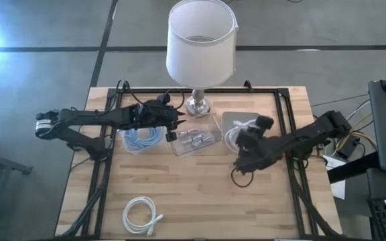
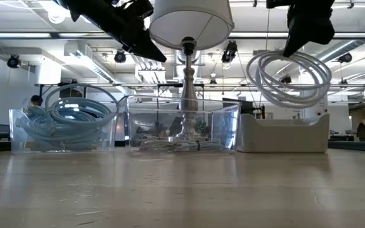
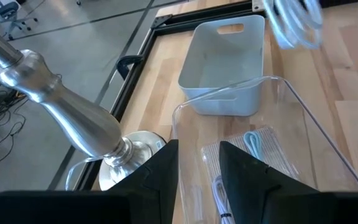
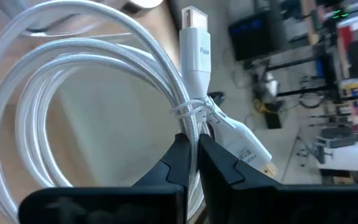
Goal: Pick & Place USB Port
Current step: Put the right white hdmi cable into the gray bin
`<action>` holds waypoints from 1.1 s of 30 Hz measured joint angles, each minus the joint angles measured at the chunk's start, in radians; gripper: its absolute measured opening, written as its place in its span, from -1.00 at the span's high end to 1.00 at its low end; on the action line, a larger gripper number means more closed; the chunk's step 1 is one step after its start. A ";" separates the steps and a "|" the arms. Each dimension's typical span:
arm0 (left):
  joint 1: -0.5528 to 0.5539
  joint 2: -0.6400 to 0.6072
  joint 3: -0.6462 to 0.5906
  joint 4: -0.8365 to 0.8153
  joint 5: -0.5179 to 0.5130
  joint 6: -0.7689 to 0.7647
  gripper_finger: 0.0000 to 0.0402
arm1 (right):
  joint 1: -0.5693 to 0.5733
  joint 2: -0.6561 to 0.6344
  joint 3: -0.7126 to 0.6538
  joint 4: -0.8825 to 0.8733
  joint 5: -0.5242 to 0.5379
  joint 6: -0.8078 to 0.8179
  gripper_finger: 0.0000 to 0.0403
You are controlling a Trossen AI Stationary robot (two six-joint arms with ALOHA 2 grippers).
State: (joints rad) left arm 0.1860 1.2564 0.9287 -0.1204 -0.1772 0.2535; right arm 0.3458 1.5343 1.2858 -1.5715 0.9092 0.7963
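Pale wooden tabletop with a black metal frame fills the overhead view, standing on a grey concrete floor. At the table's far edge stands a lamp with a white drum shade and a shiny silver base.

Three containers sit in a row in front of the lamp. On the left is a clear plastic bin holding a coiled light blue cable. In the middle is a clear plastic tray with small packaged cables inside. On the right is a white plastic bin.

The right gripper is clamped shut on a coiled white braided USB cable, pinching it where a thin tie bundles the loops (a white plug sticks out just past the fingers). In the table-level view the coil hangs in the air above the white bin, not touching it.

The left gripper hovers over the middle clear tray, near the lamp base, with its two dark fingers parted and nothing between them.

A second coiled white cable lies alone on the near left part of the table, well apart from the bins.
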 joint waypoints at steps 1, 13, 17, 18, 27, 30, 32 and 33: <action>0.000 0.000 0.000 0.000 0.000 0.000 0.40 | -0.014 -0.017 -0.011 0.000 0.023 -0.005 0.91; 0.000 0.000 0.000 0.000 0.000 -0.017 0.40 | -0.241 -0.171 -0.245 0.197 0.116 -0.019 0.91; 0.000 0.000 0.000 -0.001 0.000 -0.018 0.40 | -0.287 -0.177 -0.358 0.438 0.115 -0.160 0.91; 0.000 0.000 0.000 -0.001 0.000 -0.018 0.40 | -0.295 -0.177 -0.382 0.492 0.114 -0.201 0.91; 0.000 0.000 0.000 0.000 0.000 -0.020 0.40 | -0.363 -0.173 -0.501 0.687 0.109 -0.250 0.89; 0.000 0.000 0.000 0.000 0.000 -0.020 0.40 | -0.370 -0.172 -0.516 0.702 0.103 -0.249 0.83; 0.000 0.000 0.000 0.000 0.000 -0.020 0.40 | -0.371 -0.172 -0.522 0.709 0.103 -0.248 0.79; 0.000 0.000 0.000 0.000 0.000 -0.021 0.40 | -0.371 -0.172 -0.523 0.714 0.103 -0.248 0.77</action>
State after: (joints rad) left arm 0.1863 1.2564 0.9283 -0.1207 -0.1768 0.2329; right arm -0.0257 1.3628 0.7631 -0.8575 1.0123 0.5484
